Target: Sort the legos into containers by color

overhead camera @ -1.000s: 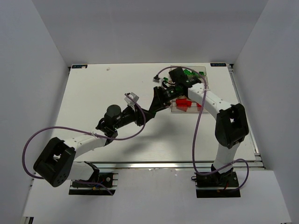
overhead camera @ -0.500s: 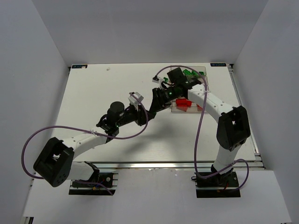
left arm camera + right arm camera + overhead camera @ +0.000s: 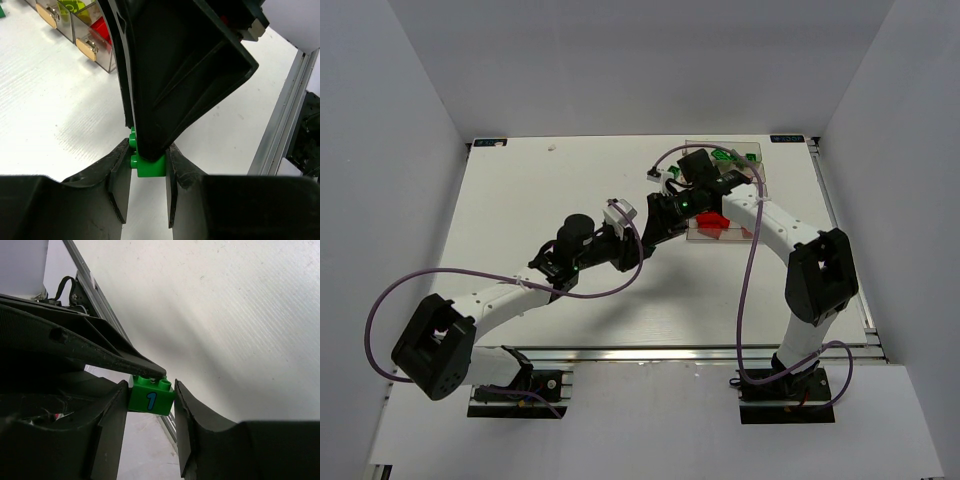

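The left claw (image 3: 148, 167) and right claw (image 3: 150, 390) meet above the desk (image 3: 540, 200), just left of the containers (image 3: 756, 152). Both pinch the same 1 green lego (image 3: 150, 400), numbered 1, each across a different pair of its sides.

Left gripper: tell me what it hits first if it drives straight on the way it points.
The right gripper, almost at once: it stands directly ahead, nose to nose, and both clamp the same green brick that sits in the left gripper.
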Motion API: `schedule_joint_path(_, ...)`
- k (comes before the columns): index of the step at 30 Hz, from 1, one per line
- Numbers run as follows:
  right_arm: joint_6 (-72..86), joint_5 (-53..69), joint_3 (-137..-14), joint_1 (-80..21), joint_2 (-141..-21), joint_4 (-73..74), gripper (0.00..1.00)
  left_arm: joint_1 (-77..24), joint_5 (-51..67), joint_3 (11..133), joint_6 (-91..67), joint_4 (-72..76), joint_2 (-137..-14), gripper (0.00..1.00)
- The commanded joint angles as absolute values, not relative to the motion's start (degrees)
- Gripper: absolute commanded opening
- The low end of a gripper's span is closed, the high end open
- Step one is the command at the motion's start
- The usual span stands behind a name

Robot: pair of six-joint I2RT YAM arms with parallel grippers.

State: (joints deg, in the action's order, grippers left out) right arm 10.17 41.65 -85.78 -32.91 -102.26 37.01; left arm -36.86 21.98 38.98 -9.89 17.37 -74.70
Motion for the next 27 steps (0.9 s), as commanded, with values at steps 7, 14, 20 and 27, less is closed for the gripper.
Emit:
schedule_joint_path(7,10.90,45.35,-84.64,-34.19,-101.51,38.85,0.10,-37.44,15.21,43.86,-8.44,21.71,-73.04,0.53)
schedule_joint_path(14,10.72,46.93,-86.04,-31.99,-102.22,38.32,0.04,-37.44,12.75,42.10,-9.75,21.97,-70.84,0.81)
schedule_joint_path(20,8.09,44.75,-90.59,-28.49,-104.85,38.50,0.00,-37.44,12.04,41.31,-11.51,21.71,-69.35,0.86)
schedule_joint_path(27,0.18,34.99,-106.68,-16.28,-113.72,39.02,0.00,-37.44,4.58,37.19,-17.57,19.78,-64.60,0.87)
